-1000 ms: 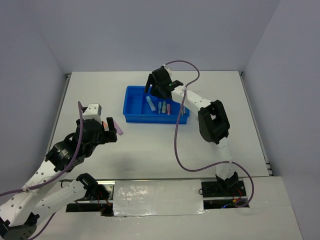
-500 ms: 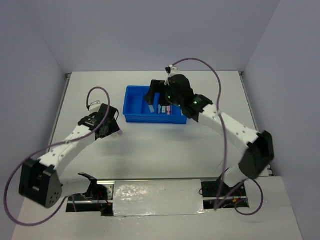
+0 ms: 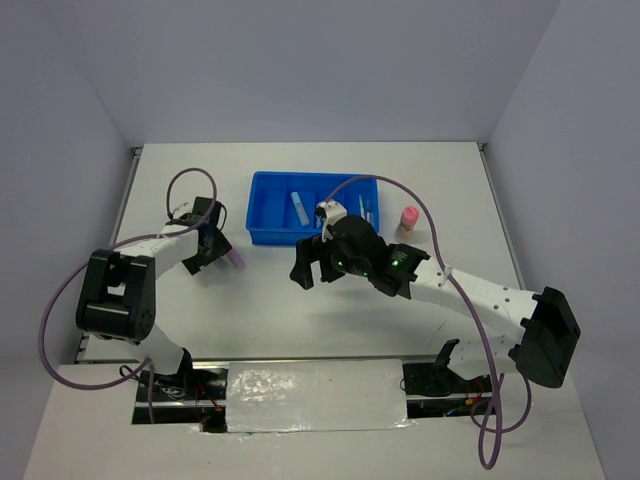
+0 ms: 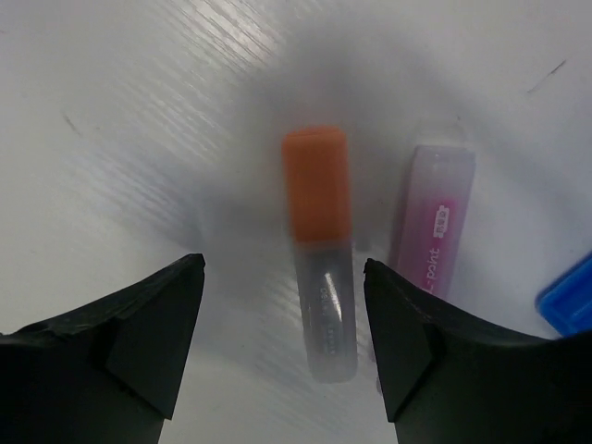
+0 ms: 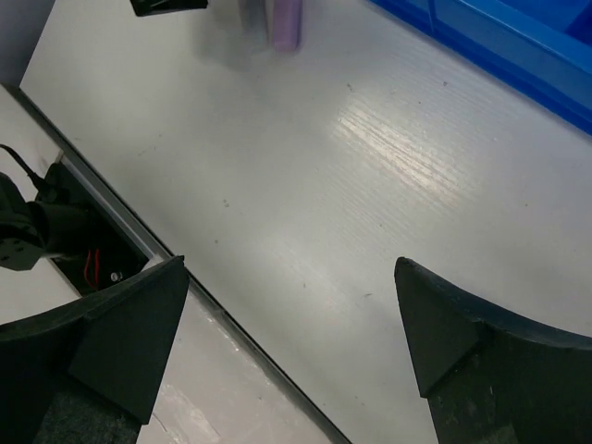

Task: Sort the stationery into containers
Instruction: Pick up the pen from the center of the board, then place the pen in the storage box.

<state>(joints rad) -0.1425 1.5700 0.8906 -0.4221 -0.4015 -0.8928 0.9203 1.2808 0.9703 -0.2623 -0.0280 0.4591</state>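
Observation:
The blue tray (image 3: 268,208) stands at the table's middle back, holding a light blue marker (image 3: 300,207) and a thin white pen (image 3: 362,207). My left gripper (image 3: 213,248) is open, low over the table left of the tray. In the left wrist view an orange-capped marker (image 4: 319,250) lies between the open gripper's (image 4: 282,273) fingers, untouched. A pink marker (image 4: 433,222) lies just right of it, and also shows in the top view (image 3: 236,259). My right gripper (image 3: 305,270) is open and empty above bare table in front of the tray (image 5: 499,37).
A pink-capped glue stick (image 3: 407,219) stands upright just right of the tray. In the right wrist view (image 5: 291,268) the table's front edge (image 5: 120,222) runs across the lower left, with cables below it. The tray's corner (image 4: 569,301) lies close right of the pink marker.
My right arm has swung from over the tray to the table in front of it, uncovering the glue stick. My left gripper has come down low by the two markers.

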